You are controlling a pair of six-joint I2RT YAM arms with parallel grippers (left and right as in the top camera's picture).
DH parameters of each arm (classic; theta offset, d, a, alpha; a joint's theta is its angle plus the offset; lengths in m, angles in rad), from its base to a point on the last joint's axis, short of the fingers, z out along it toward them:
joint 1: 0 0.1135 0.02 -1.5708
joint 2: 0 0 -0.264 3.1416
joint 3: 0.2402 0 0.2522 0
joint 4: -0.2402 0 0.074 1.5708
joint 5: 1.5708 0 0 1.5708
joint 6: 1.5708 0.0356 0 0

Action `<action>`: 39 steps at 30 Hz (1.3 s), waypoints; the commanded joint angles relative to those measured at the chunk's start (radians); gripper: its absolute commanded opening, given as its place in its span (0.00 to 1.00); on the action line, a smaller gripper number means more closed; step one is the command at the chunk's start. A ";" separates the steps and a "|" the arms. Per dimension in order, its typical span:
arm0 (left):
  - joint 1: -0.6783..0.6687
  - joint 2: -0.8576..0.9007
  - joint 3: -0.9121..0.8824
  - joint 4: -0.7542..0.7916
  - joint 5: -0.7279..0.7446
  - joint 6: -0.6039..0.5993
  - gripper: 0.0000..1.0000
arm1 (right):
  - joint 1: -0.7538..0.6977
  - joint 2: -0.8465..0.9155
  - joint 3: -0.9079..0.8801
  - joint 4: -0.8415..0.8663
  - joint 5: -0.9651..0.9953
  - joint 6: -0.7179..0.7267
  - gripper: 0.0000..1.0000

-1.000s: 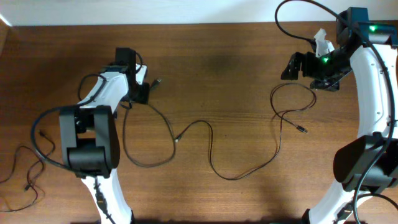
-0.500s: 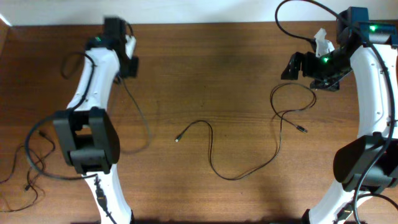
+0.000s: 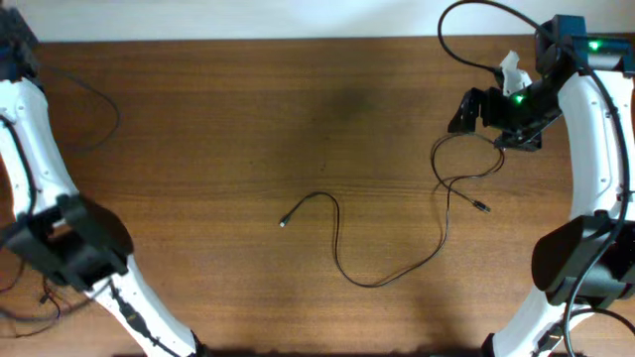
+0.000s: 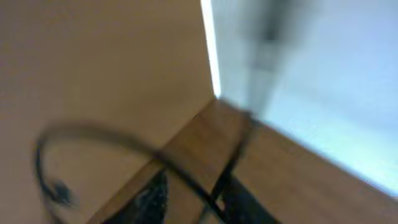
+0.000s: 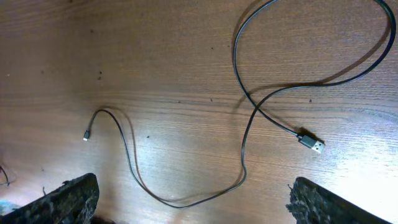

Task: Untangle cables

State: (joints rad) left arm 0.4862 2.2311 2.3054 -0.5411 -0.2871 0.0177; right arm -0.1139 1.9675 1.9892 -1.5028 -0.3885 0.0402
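Sweeps left gripper (image 3: 12, 48) to the far corner, taking one cable along; cannot tell its fingers, blurred. Leaves the other cable (image 3: 375, 286) alone on the table (image 3: 198, 149) under the wide-spread right gripper (image 5: 189, 196). Seems untangled.

Brown wooden table (image 3: 248, 119), one thin black cable (image 3: 336, 248) loose across it.

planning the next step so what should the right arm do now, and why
Probably lower the open right gripper onto the cable beside its USB plug and draw it outward: the cable crosses itself there, lying loose, and nothing sits between the fingers.
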 commanded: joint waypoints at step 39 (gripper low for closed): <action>-0.951 -0.419 -0.845 -0.389 0.512 -0.189 0.85 | -0.208 -0.242 -0.102 -0.112 0.112 0.016 0.99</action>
State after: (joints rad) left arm -0.4358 1.9499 1.6436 -1.0672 0.1730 -0.1280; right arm -0.3183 1.7226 1.9144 -1.6302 -0.2920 0.0559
